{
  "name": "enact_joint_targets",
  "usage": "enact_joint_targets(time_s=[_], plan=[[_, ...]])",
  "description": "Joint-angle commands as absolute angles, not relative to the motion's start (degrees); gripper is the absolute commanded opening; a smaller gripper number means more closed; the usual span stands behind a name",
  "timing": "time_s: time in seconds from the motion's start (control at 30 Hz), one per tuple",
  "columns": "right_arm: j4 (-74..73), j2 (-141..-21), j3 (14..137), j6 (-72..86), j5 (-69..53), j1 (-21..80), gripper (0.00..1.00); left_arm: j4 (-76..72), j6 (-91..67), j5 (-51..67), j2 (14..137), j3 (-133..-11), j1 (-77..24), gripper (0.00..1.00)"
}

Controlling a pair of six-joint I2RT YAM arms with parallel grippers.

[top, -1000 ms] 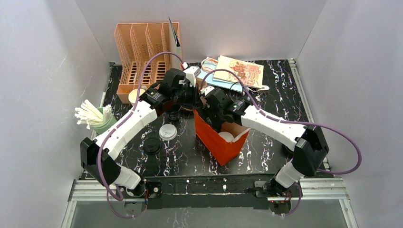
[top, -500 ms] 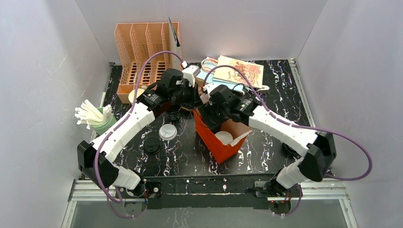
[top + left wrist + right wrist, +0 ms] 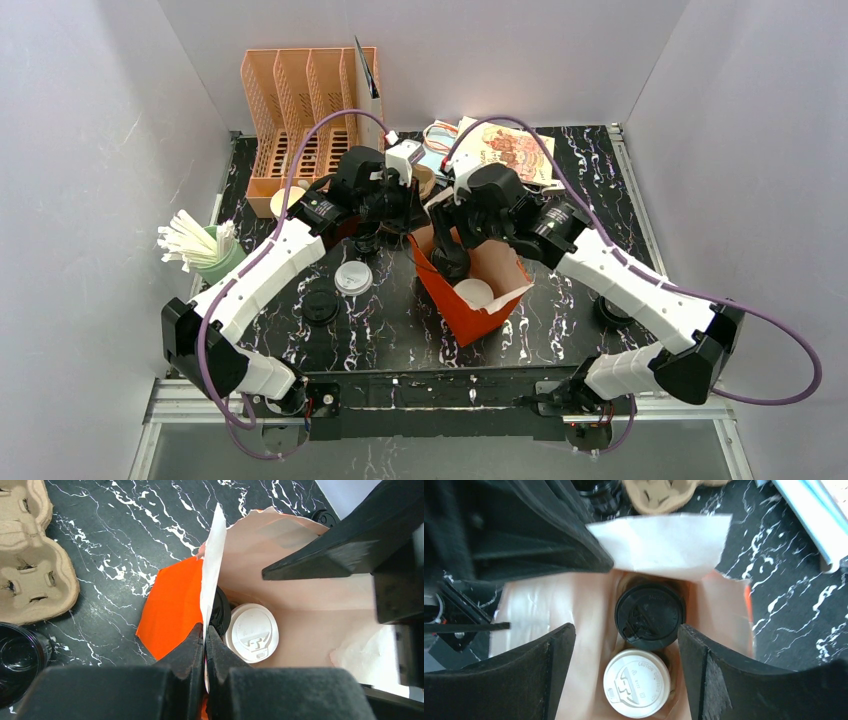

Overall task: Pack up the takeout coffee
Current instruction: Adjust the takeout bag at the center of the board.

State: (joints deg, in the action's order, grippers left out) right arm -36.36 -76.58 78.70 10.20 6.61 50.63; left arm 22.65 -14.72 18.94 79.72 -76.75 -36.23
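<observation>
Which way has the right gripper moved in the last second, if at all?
Yes. The right gripper shifted toward the table's far edge; its wrist now covers the book's near corner, which was clear before.

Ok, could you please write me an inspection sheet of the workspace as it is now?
Surface: black marbled tabletop.
Job's things: orange bag standing open; black-lidded cup and white-lidded cup inside.
Clutter: cup carrier, black cup, loose white lid, loose black lid, straw holder, orange file rack, booklet.
End effectors: left end effector shut on the bag's edge; right end effector open above the black-lidded cup.
Cables: purple cables loop off both arms.
Surroundings: white walls on three sides.
</observation>
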Motion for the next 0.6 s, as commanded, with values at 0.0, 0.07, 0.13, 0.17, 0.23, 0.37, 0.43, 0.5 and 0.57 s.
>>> enact_joint_targets(time_s=[0.0,0.07,0.13,0.17,0.23,0.37,0.43,0.5,0.57], plan=[[-35.9,-76.3,85.7,8.5,10.3,50.4,0.82,21.6,-13.5,20.9,80.2,-77.8,-36.4,0.0],[-36.6,-76.5,87.6,7.9,11.5,50.1,0.81,21.5,-13.6,20.8,80.9,-78.2,-36.5,0.0],[-37.3,-76.7,89.5,7.7,11.3,49.4,0.79,21.5,-13.7,19.9,81.5,-78.4,-36.5,0.0],[-37.6,-76.7,90.2,7.7,11.1,48.9,0.79,21.5,-13.9,19.2,81.7,-78.4,-36.5,0.0],[-37.8,-76.6,91.6,7.5,11.1,48.4,0.78,21.5,-14.1,17.6,82.1,-78.5,-36.5,0.0],[-38.8,-77.1,95.3,7.0,12.1,47.5,0.76,21.4,-14.2,16.3,83.5,-79.6,-36.5,0.0],[-39.4,-77.4,98.0,6.5,13.0,47.0,0.76,20.9,-13.9,15.9,83.8,-79.8,-36.5,0.0],[-40.0,-77.8,100.6,6.3,14.0,46.6,0.76,20.4,-13.5,15.1,84.2,-80.0,-36.5,0.0],[-40.4,-78.1,102.9,6.1,14.8,46.3,0.76,20.4,-12.8,14.7,85.4,-80.7,-36.5,0.0]])
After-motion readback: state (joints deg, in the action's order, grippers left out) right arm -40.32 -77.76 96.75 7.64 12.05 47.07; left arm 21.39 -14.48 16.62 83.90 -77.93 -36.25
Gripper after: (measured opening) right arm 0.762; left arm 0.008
